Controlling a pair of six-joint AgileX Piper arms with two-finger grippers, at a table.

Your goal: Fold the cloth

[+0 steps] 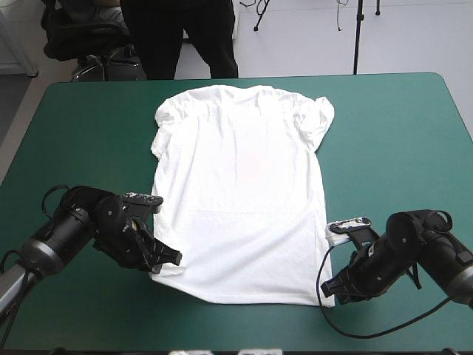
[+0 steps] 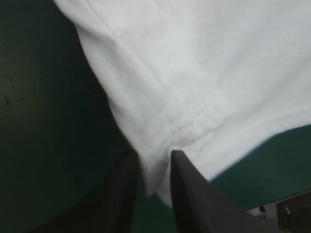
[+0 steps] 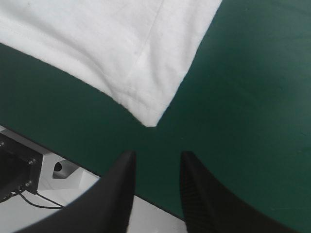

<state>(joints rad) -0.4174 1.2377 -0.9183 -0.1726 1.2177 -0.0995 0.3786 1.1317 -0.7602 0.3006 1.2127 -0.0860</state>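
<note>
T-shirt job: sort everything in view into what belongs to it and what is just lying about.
Belongs to the job:
T-shirt, spread flat
left end effector, open above a hem corner
right end effector, open, just short of the other hem corner

Just lying about:
nothing loose that I can see; only the teal-green cover underneath

Both arms sit low and bent. The left gripper (image 2: 154, 156) is open above the T-shirt (image 2: 204, 68). The right gripper (image 3: 156, 155) has its fingers a little apart, holding nothing.
</note>
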